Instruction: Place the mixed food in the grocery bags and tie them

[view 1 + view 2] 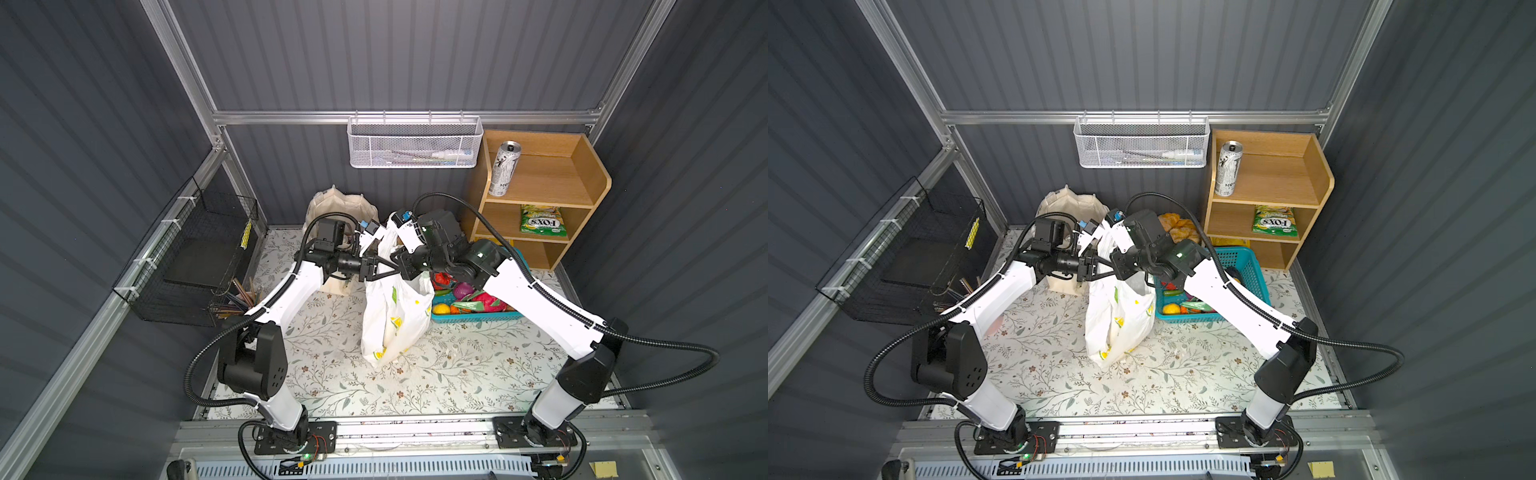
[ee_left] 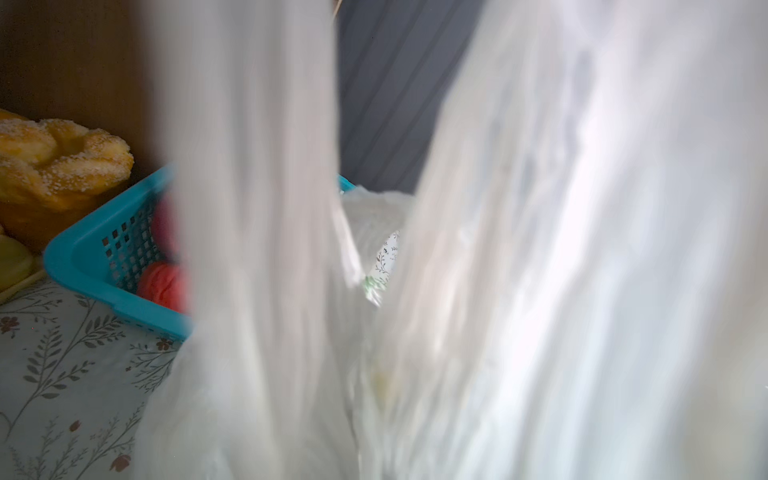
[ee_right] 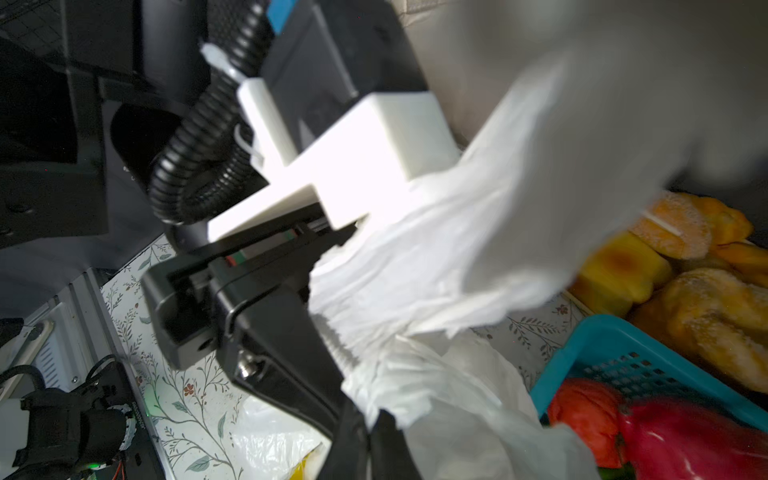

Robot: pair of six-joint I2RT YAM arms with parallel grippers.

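Nearest lies the floral table [image 1: 332,386]. On its middle stands the lemon-print plastic carrier [image 1: 395,320], its top drawn up between the tools. The right tool [image 3: 371,432] is clamped on a twisted handle; the left tool [image 1: 390,269] stands parted. Just beside the carrier, a teal basket [image 1: 478,316] holds produce [image 1: 482,300]. Farther back stands the canvas tote [image 1: 328,203]. The wooden shelf [image 1: 582,166] carries the drink can [image 1: 503,168] upright and, one level down, a green FOX'S pouch [image 1: 542,222].

Blurred white plastic bag [image 2: 540,249] before teal basket [image 2: 83,257], sugared bread [image 2: 62,158].
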